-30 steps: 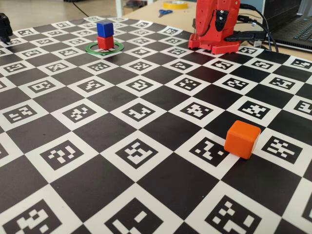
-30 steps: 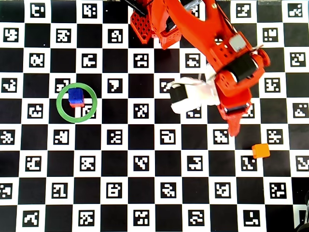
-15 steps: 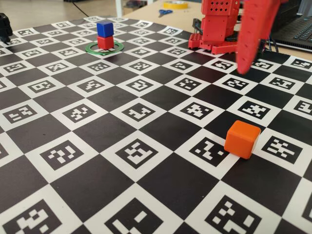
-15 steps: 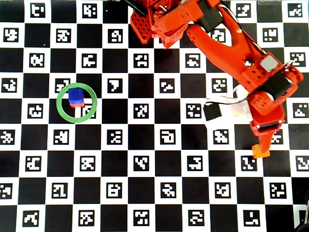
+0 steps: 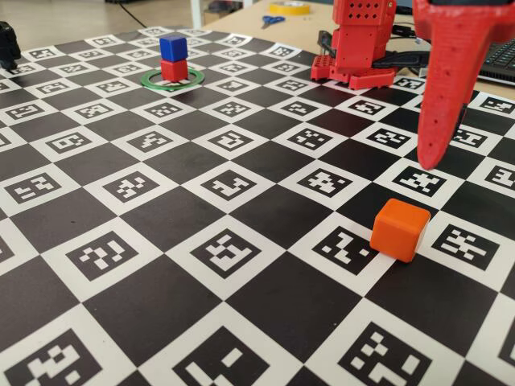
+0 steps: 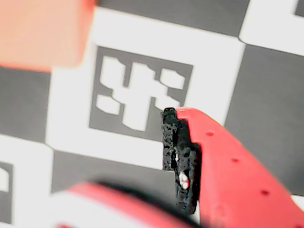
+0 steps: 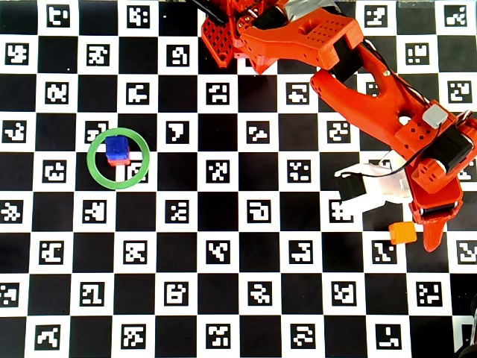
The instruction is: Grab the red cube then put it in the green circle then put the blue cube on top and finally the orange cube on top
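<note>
The blue cube point(image 5: 173, 47) sits on top of the red cube point(image 5: 174, 70) inside the green circle point(image 5: 153, 81) at the far left; the stack also shows in the overhead view, blue cube point(image 7: 117, 148) in the ring point(image 7: 93, 168). The orange cube point(image 5: 400, 229) lies alone on the board at the right. My gripper point(image 7: 387, 215) is open and empty. Its red finger point(image 5: 441, 88) hangs just above and to the right of the orange cube point(image 7: 403, 233). In the wrist view the orange cube point(image 6: 40, 33) is blurred at the upper left, ahead of the gripper point(image 6: 128, 152) and not between the jaws.
The board is a black-and-white marker checkerboard point(image 5: 225, 249). The arm's red base point(image 5: 358, 40) stands at the back. Scissors point(image 5: 272, 20) and a yellow tape roll point(image 5: 290, 6) lie beyond the board. A black object point(image 5: 6, 44) sits at the left edge.
</note>
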Controlling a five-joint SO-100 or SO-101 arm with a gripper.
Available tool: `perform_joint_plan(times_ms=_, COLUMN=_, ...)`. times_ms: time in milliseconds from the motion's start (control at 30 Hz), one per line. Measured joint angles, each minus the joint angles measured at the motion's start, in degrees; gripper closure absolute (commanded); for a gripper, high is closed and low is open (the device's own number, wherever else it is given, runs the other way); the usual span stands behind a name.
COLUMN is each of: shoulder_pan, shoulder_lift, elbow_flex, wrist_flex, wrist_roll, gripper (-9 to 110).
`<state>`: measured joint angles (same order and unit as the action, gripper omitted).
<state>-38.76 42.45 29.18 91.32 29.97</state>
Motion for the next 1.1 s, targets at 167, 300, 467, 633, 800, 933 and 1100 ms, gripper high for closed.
perform_joint_plan(times_ms=167, shoulder_pan=0.88, shoulder_lift=-3.69, elbow_flex=-2.20, wrist_flex=-1.49, wrist_roll=0.09, gripper=57)
perform_joint_plan(times_ms=300, shoulder_pan=1.14, shoulder_lift=-6.06, elbow_flex=-3.52, wrist_flex=-2.20, wrist_roll=0.97, gripper=57)
perform_joint_plan(times_ms=467, shoulder_pan=1.14, shoulder_lift=-9.84, elbow_flex=-6.15, wrist_flex=-2.46, wrist_roll=1.23, gripper=57)
perform_joint_plan(times_ms=633, shoulder_pan=1.14, shoulder_lift=-13.01, elbow_flex=-8.17, wrist_flex=-3.87, wrist_roll=1.23, gripper=58)
perform_joint_plan(times_ms=800, shoulder_pan=1.14, shoulder_lift=-15.12, elbow_flex=-10.02, wrist_flex=-3.87, wrist_roll=1.23, gripper=59)
perform_joint_plan(times_ms=933, shoulder_pan=1.14, shoulder_lift=-15.21, elbow_flex=-10.37, wrist_flex=-3.87, wrist_roll=1.76, gripper=61)
perform_joint_plan(times_ms=1100, shoulder_pan=1.14, shoulder_lift=-15.21, elbow_flex=-10.81, wrist_flex=-3.87, wrist_roll=2.11, gripper=65)
